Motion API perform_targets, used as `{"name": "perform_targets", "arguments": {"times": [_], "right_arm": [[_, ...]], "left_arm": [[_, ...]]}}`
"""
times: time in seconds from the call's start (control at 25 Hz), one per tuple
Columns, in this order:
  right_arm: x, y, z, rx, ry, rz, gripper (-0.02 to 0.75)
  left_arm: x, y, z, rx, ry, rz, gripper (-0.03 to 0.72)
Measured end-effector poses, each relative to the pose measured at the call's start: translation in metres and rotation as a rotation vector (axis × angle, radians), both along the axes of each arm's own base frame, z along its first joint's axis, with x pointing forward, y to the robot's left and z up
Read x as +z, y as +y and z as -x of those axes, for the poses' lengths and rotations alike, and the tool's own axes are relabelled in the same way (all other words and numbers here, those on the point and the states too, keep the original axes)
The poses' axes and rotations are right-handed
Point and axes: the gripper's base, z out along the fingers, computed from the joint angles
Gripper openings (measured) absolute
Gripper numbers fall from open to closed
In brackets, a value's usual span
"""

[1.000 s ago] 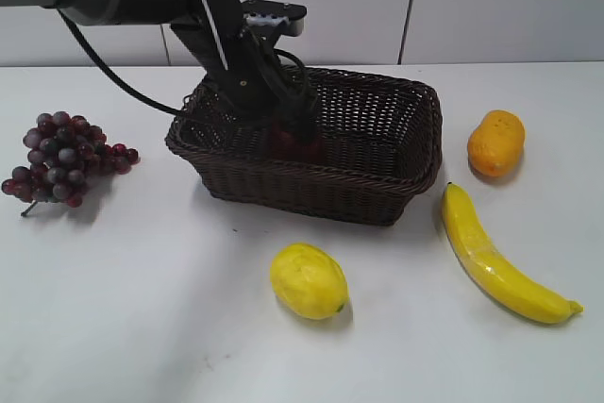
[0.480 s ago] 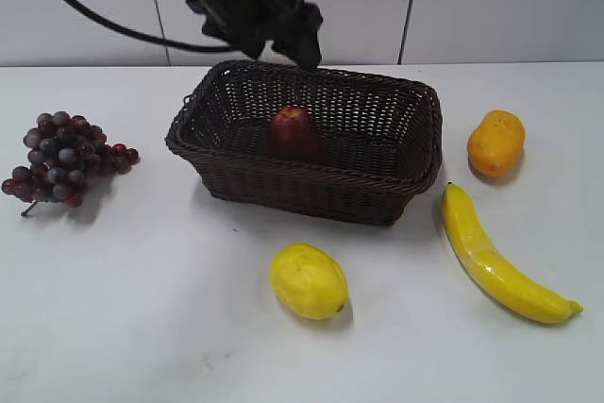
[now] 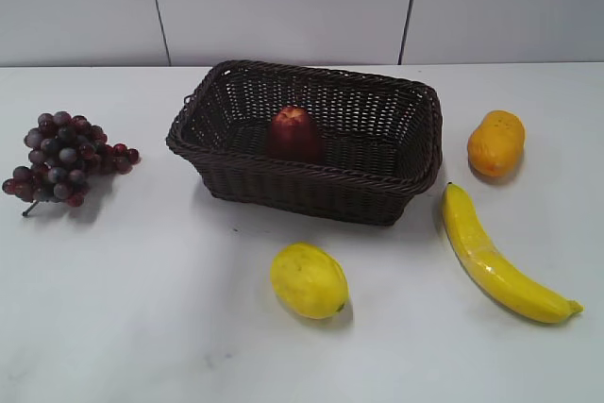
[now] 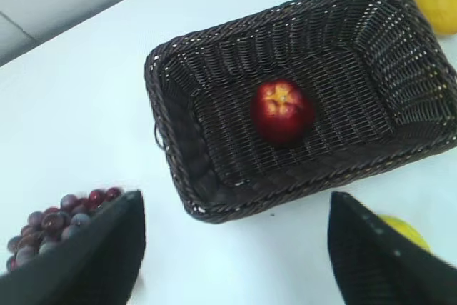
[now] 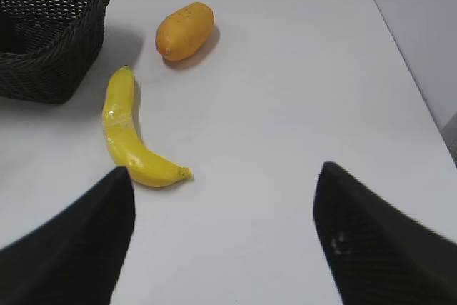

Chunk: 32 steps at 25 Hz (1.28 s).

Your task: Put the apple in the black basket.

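Left gripper [image 4: 232, 248] spread above one apple [image 4: 282, 111].

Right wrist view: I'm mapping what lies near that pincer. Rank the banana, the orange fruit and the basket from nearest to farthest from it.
1. Banana, just ahead of the right pincer, slightly left.
2. Orange fruit, farther ahead, beyond the banana.
3. Basket, far left corner; close to the orange fruit in rank.

White table [image 3: 142, 327], pale panelled wall [image 3: 311, 7]
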Motion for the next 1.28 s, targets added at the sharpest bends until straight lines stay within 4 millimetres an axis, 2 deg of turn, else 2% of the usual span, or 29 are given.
{"name": "perform_targets", "arguments": {"times": [0.12, 0.2, 0.28, 0.44, 0.64, 0.76, 0.88, 1.08, 1.28], "right_arm": [[0.000, 0.000, 0.000, 0.000, 0.000, 0.000, 0.588], [0.000, 0.000, 0.000, 0.000, 0.000, 0.000, 0.588], [0.000, 0.000, 0.000, 0.000, 0.000, 0.000, 0.588], [0.000, 0.000, 0.000, 0.000, 0.000, 0.000, 0.588], [0.000, 0.000, 0.000, 0.000, 0.000, 0.000, 0.588], [0.000, 0.000, 0.000, 0.000, 0.000, 0.000, 0.588], [0.000, 0.000, 0.000, 0.000, 0.000, 0.000, 0.588], [0.000, 0.000, 0.000, 0.000, 0.000, 0.000, 0.588], [0.000, 0.000, 0.000, 0.000, 0.000, 0.000, 0.588]], "left_arm": [[0.006, 0.017, 0.010, 0.039, -0.004, 0.000, 0.591], [0.002, 0.031, 0.018, 0.070, 0.019, -0.011, 0.591], [-0.006, 0.043, 0.027, 0.092, 0.048, -0.028, 0.590], [-0.036, 0.075, 0.053, 0.160, 0.152, -0.075, 0.590], [-0.073, 0.118, 0.106, 0.249, 0.249, -0.110, 0.589], [-0.096, 0.135, 0.139, 0.281, 0.259, -0.108, 0.589], [-0.110, 0.146, 0.168, 0.289, 0.230, -0.091, 0.589], [-0.120, 0.161, 0.217, 0.290, 0.124, -0.016, 0.588], [-0.119, 0.174, 0.251, 0.289, -0.029, 0.047, 0.588]]}}
